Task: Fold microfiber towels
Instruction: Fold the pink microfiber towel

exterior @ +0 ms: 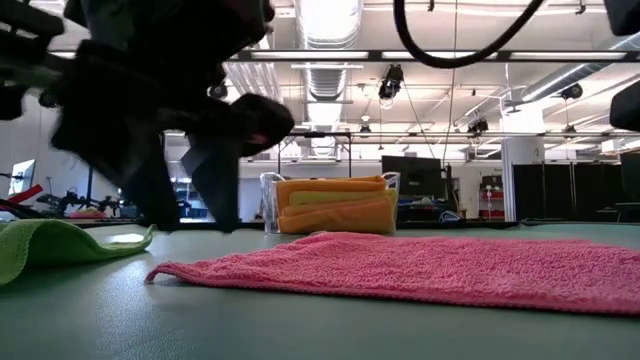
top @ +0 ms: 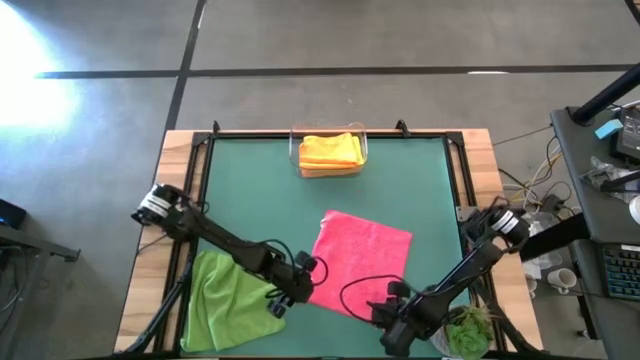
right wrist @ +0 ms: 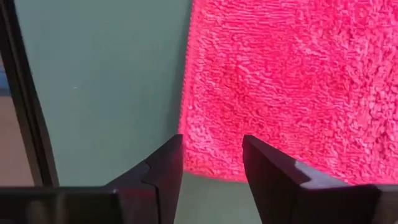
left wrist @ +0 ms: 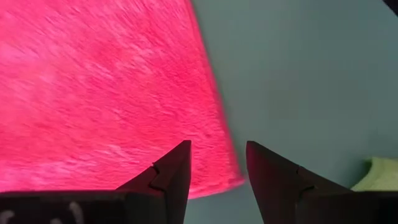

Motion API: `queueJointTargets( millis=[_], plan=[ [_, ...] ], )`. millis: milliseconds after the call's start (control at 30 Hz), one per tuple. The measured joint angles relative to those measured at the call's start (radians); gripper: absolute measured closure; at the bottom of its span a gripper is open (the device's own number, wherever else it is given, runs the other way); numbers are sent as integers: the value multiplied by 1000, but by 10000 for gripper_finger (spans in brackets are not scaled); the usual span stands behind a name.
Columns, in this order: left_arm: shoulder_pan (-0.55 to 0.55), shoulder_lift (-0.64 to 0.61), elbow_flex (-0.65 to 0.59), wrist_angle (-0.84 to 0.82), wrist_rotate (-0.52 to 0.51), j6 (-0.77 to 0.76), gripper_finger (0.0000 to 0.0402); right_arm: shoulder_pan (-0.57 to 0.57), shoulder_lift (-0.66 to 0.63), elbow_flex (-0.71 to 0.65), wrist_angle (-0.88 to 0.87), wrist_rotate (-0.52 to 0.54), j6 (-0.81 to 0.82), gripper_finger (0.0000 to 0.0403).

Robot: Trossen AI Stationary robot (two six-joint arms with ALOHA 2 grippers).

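A grey concrete floor fills the upper frame of the high view, crossed by dark seams, with bright glare at upper left. A cluttered desk stands at right. In the low view, ceiling pipes and strip lights run overhead, and dark monitors stand behind.

Hot pink towel flat mid-table, lime green towel rumpled beside, orange-yellow stack binned.

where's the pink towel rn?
High view: the pink towel lies flat, spread open, on the green mat right of centre, between the left gripper and right gripper, nearer than the clear bin.
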Motion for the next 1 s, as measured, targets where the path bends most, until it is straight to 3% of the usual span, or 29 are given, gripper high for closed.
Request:
queueJointTargets(
  millis=[167,467,700,800,900,1000],
  plan=[
    [-7,22,0,17,4,-59,263,2,19,-4,15,-52,0,246],
    [-5,87,2,33,-11,-75,263,4,20,-25,16,-47,31,251],
    [-4,142,2,37,-22,-191,265,4,20,-29,19,-47,73,306],
    [-4,143,2,36,-27,-214,287,4,21,-23,22,-49,72,347],
    [-4,140,1,40,-37,-215,335,5,21,-20,21,-50,72,383],
    [-3,140,0,48,-54,-216,387,5,21,-20,19,-49,78,392]
  ],
)
